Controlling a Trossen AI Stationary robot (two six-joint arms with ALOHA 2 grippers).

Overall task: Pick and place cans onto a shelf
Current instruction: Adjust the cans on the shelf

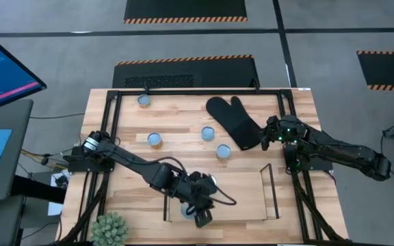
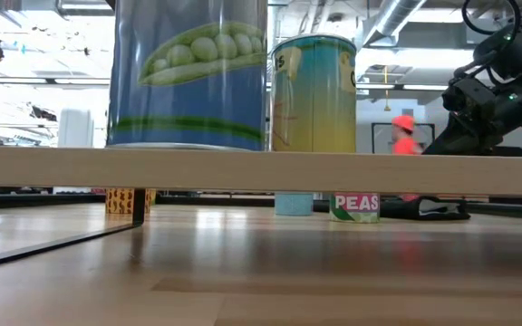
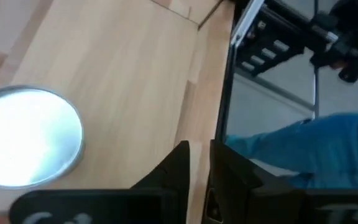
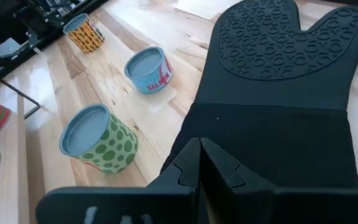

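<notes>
Two cans (image 2: 188,72) are judged already placed on the shelf (image 1: 269,195), beside them the left gripper (image 1: 202,217) with fingers closed and empty, while four cans (image 1: 224,152) beyond the shelf remain unpicked.

left arm stretches across the near side, its tool (image 1: 202,217) raised with fingers closed. right arm waits bent, its tool (image 1: 268,137) closed too.

Bright overhead light; glare on table (image 4: 135,25) (left wrist blurred).
</notes>
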